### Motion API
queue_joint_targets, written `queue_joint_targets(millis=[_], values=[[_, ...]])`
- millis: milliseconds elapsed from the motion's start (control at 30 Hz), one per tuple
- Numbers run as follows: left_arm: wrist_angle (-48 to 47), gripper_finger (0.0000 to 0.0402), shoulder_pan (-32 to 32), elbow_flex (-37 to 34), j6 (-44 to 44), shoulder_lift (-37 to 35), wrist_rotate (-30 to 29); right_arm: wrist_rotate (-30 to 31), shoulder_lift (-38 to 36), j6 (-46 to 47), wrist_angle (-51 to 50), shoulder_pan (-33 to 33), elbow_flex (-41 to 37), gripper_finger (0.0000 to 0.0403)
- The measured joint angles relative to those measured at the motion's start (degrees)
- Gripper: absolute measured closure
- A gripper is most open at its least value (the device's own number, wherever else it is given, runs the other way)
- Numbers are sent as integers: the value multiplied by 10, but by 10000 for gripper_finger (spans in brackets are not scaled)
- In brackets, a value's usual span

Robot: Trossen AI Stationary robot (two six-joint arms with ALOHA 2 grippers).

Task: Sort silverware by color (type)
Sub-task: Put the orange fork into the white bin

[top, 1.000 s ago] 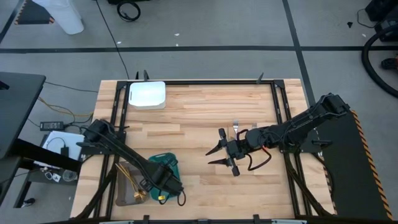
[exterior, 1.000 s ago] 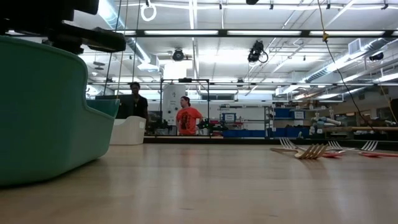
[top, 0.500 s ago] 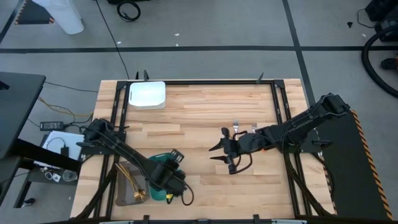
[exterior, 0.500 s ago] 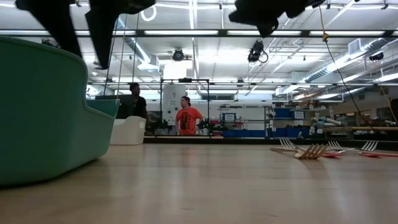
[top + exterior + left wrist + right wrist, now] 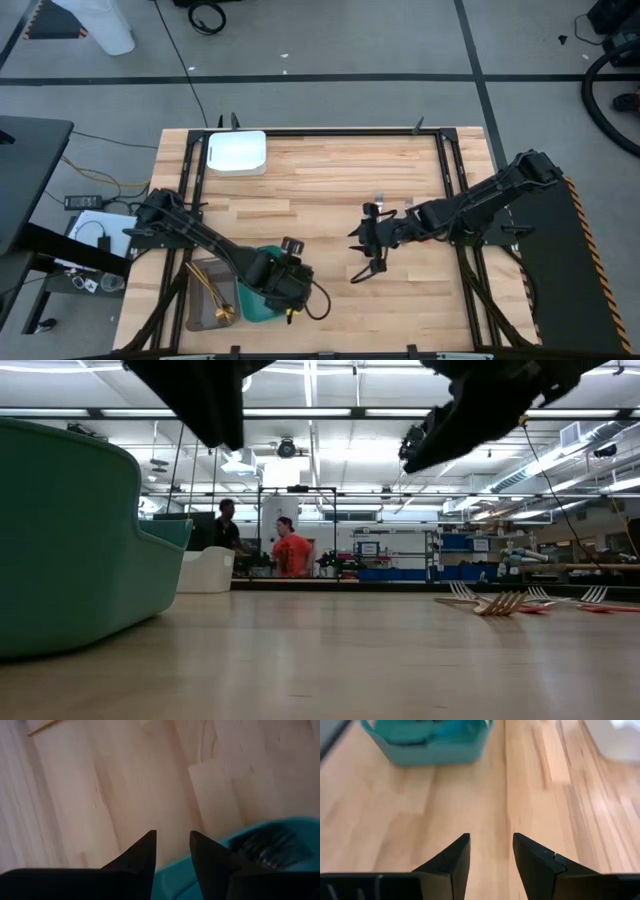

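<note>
I am swinging my empty left gripper point(image 5: 296, 278), fingers apart, off the teal tray point(image 5: 258, 308) by the tabletop's front edge, delivery done, while remaining silverware point(image 5: 497, 603) is lying near the right edge.

Large open lab: ceiling strip lights point(image 5: 400, 412), equipment racks point(image 5: 400, 550), 2 people point(image 5: 290, 552) beyond the table point(image 5: 330, 650).

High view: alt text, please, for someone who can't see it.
From above, two dark arms work over a wooden table: the left gripper hangs open over a teal tray, and the right gripper is open mid-table. A white tray sits at the far left corner.
</note>
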Motion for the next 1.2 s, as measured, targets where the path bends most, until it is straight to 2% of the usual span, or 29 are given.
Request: queue_joint_targets(millis=[267,500,867,1200], values=[[35,276,-11,0,75,0,-35,-14,0,56,-115,-15,0,243],[74,276,2,-19,119,-1,-40,-19,0,86,-203,-24,0,243],[150,276,14,-91,123,-23,-38,-22,0,147,-329,-45,0,243],[251,276,19,-164,123,-47,-43,-32,0,292,-443,-92,0,243]])
